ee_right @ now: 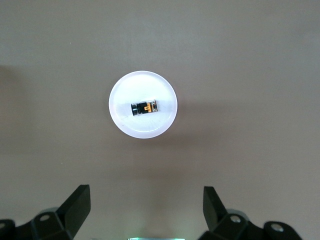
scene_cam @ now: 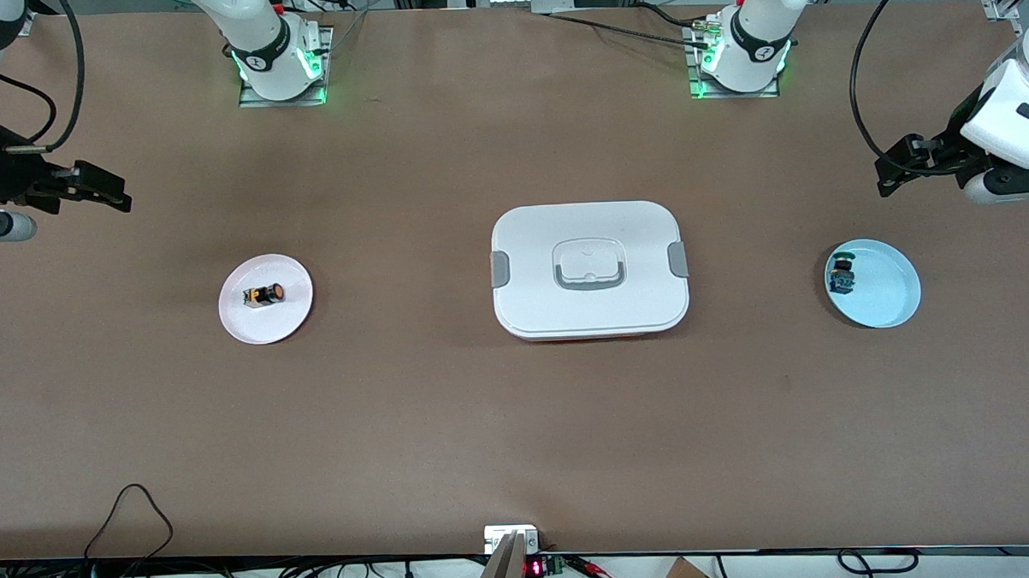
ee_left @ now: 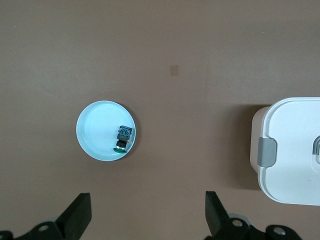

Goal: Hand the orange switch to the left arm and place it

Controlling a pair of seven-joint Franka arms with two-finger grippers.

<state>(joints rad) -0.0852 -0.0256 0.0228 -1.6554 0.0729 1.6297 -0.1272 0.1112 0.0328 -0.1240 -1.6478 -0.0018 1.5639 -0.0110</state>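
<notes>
The orange switch (scene_cam: 264,294) lies on its side on a pale pink plate (scene_cam: 259,328) toward the right arm's end of the table. In the right wrist view the switch (ee_right: 145,107) lies in the middle of that plate (ee_right: 145,85). My right gripper (scene_cam: 109,192) is open and empty, up over bare table at that end; the right wrist view also shows it (ee_right: 146,212). The white lidded box (scene_cam: 589,269) stands at the table's middle. My left gripper (scene_cam: 891,169) is open and empty over bare table at the left arm's end, and shows in the left wrist view (ee_left: 148,220).
A light blue plate (scene_cam: 887,289) at the left arm's end holds a small black switch with green and blue parts (scene_cam: 841,274). The left wrist view shows that plate (ee_left: 97,132), that switch (ee_left: 122,138) and a corner of the box (ee_left: 295,150). Cables run along the table's near edge.
</notes>
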